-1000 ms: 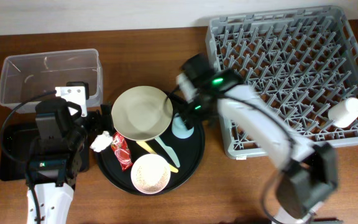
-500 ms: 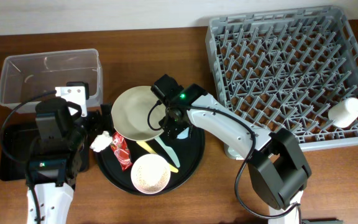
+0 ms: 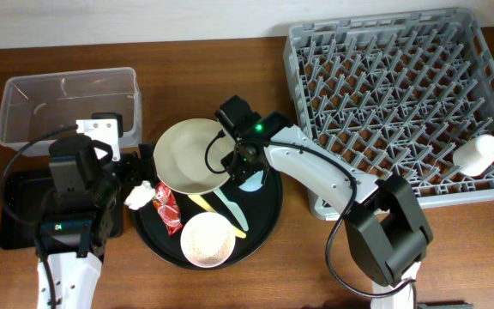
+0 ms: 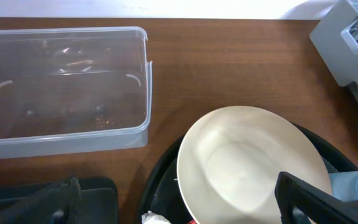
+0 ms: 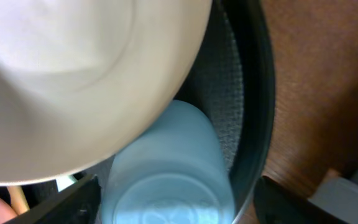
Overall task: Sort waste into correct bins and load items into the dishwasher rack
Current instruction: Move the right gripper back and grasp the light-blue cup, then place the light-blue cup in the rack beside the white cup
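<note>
Presently only the white cup point(image 3: 477, 155) lies in the rack point(image 3: 376, 77); all else is unsorted. Right fingers point(image 5: 73, 202) spread around the blue cup point(image 5: 166, 174); left fingers point(image 4: 309, 199) spread, empty.

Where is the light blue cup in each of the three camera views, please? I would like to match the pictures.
Overhead: the light blue cup is near the centre, half hidden, at the right edge of the cream plate.
Left wrist: a sliver at the lower right, beside the plate.
Right wrist: large, at the lower centre, partly under the plate's rim.
Shared landmark: the cream plate.
</note>
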### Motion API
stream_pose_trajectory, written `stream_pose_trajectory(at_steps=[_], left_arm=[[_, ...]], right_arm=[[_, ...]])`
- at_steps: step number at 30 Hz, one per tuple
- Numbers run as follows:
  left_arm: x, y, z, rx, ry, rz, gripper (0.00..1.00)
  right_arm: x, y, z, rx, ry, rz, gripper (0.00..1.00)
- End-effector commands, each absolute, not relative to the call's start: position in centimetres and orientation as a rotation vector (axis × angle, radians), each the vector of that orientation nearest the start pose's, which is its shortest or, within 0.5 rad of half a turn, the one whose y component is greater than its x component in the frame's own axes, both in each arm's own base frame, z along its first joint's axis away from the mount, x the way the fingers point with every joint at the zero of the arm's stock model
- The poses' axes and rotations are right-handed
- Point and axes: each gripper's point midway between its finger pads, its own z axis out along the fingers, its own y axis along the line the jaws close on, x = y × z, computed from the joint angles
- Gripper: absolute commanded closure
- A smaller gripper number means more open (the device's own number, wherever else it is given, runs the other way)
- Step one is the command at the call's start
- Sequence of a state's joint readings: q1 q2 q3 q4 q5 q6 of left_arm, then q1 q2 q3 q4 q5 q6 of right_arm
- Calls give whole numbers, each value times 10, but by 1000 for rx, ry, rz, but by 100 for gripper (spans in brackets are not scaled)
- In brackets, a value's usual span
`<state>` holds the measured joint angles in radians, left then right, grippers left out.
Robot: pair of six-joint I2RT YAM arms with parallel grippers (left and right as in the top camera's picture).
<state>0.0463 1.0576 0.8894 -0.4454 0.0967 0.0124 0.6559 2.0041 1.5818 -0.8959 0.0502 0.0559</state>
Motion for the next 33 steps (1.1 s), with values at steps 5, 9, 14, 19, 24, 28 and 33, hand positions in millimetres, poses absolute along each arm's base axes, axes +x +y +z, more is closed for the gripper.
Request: stream_pose_trajectory(at_steps=[5,9,14,19,24,28,33], left_arm=[[346,2,233,29,2154,-51,1],[346,2,233,29,2154,-51,1],[346,2,233,29,2154,-51,1],[346,2,233,29,2154,-51,1],[346,2,233,29,2154,-51,1],[346,2,233,29,2154,-51,1],[346,2,233,28,2154,-52,1]], right_arm=[[346,258,60,-814,2798,79,31],[348,258,71,-805,2773,81,33],[351,241,104,-766,2724,-6,34],[353,218,155,-606,2694,33,34],[361,184,213,-443,2596,79,35],[361,130,249,-204,2557,77,36],[360,21,260,158,2573,-39,36]])
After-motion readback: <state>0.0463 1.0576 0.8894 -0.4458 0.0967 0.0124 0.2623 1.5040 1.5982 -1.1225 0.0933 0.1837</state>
